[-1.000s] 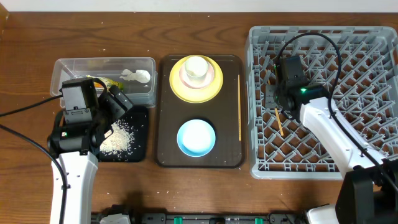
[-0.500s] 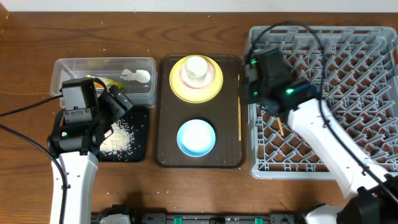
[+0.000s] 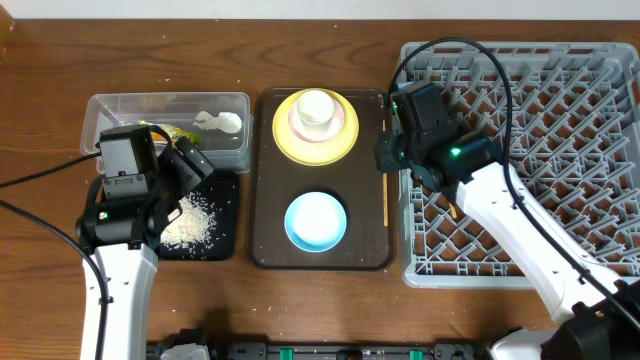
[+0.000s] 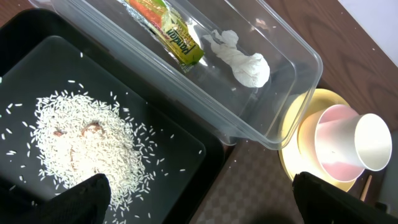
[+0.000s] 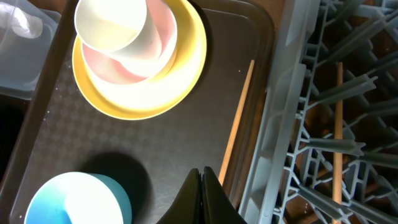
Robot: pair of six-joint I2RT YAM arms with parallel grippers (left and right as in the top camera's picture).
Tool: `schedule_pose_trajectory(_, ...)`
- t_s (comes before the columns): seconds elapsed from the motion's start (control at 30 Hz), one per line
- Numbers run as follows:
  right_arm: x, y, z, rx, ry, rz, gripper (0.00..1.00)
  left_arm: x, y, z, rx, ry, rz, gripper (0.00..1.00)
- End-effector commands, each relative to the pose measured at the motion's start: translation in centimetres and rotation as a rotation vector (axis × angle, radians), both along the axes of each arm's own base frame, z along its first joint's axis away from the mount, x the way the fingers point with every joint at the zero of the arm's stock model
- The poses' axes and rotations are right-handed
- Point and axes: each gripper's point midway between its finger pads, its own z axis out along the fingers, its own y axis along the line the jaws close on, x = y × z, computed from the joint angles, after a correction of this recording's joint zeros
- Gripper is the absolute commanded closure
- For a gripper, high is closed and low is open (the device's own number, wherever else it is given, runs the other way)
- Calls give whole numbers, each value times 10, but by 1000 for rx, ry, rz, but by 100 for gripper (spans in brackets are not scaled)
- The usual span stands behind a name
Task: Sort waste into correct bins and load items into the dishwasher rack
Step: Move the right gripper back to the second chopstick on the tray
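Observation:
My right gripper is shut and empty above the brown tray's right edge, beside a chopstick lying on the tray. A second chopstick lies in the grey rack. A white cup sits in a pink bowl on the yellow plate. The light blue bowl is on the tray's near part. My left gripper is open over the black tray holding rice. The clear tub holds the wrapper and tissue.
The dark brown serving tray lies between the bins and the rack. Black cables run from both arms, one over the rack's left part. The wooden table surrounds everything.
My right arm has moved left, from over the rack's left part to the tray's right edge. One chopstick stays in the rack. The left arm has not moved.

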Motion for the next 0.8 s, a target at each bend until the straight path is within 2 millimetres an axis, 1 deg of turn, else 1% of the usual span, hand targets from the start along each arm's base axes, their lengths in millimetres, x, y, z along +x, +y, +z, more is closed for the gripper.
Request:
schedule_pose_trajectory(0.0,3,0,0,-1,-3,-6,99,1,3,4,3,-6,20,4)
schedule_pose_trajectory(0.13,2,0,0,3,0,-4,99,1,3,4,3,-6,20,4)
schedule_pose_trajectory(0.27,-5,13,-3,40,24,34,98,1,3,3,3,-6,20,4)
schedule_pose_trajectory(0.37,-10,23,-12,50,55,28,90,1,3,4,3,-6,20,4)
schedule_pose_trajectory(0.53,-12,46,-37,33,88,66,78,1,3,4,3,-6,20,4)
schedule_pose_trajectory(0.6,-12,53,-48,21,99,76,70,1,3,4,3,-6,20,4)
schedule_pose_trajectory(0.7,-6,51,-68,-39,99,34,67,1,3,4,3,-6,20,4)
schedule_pose_trajectory(0.77,-1,42,-81,-114,81,-34,63,1,3,4,3,-6,20,4)
